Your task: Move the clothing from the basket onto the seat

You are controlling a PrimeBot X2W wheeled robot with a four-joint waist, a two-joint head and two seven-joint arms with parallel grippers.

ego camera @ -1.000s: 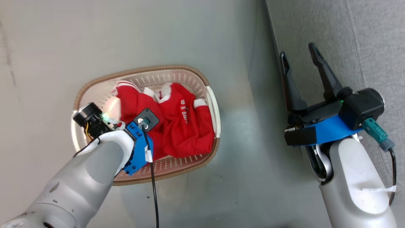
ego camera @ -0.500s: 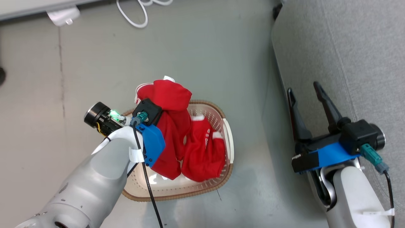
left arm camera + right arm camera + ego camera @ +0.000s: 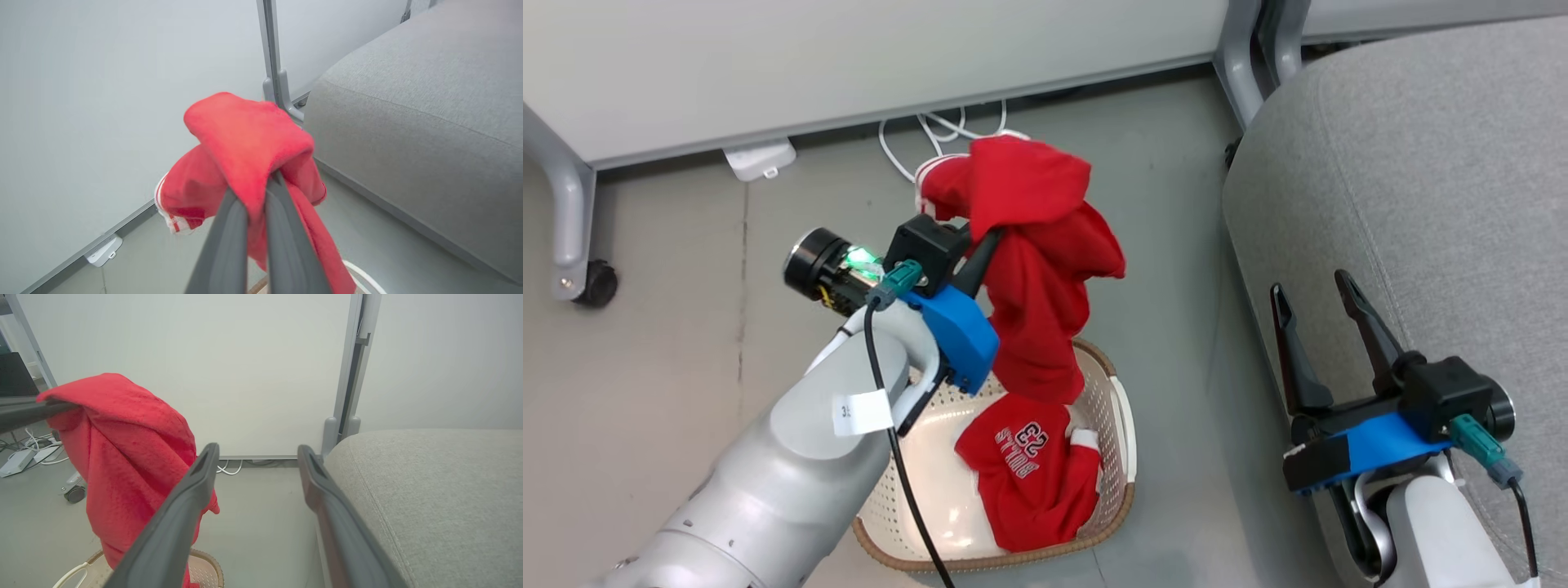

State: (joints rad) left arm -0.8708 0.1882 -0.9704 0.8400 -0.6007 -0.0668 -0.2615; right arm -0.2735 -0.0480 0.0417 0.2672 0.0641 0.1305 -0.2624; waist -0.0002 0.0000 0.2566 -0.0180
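My left gripper (image 3: 995, 231) is shut on a red garment (image 3: 1045, 302), which hangs well above the basket (image 3: 1125, 425). In the left wrist view the cloth (image 3: 245, 134) drapes over the closed fingers (image 3: 229, 245). A second red garment printed "BULLS 23" (image 3: 1029, 478) lies inside the cream basket with the brown rim. The grey seat (image 3: 1405, 163) stands to the right. My right gripper (image 3: 1308, 284) is open with nothing in it, beside the seat's near edge. The right wrist view shows the hanging garment (image 3: 126, 457), the seat (image 3: 441, 490) and the basket's rim (image 3: 204, 567).
A white partition panel (image 3: 849, 65) runs along the back on grey metal legs, one with a caster (image 3: 596, 286). White cables (image 3: 931, 131) and a white power strip (image 3: 758, 158) lie on the floor under it. A grey post (image 3: 1241, 57) stands by the seat's corner.
My left arm has lifted one red garment up out of the basket, uncovering the lettered one. The head camera has tilted up, bringing the partition into view. The right gripper stays open.
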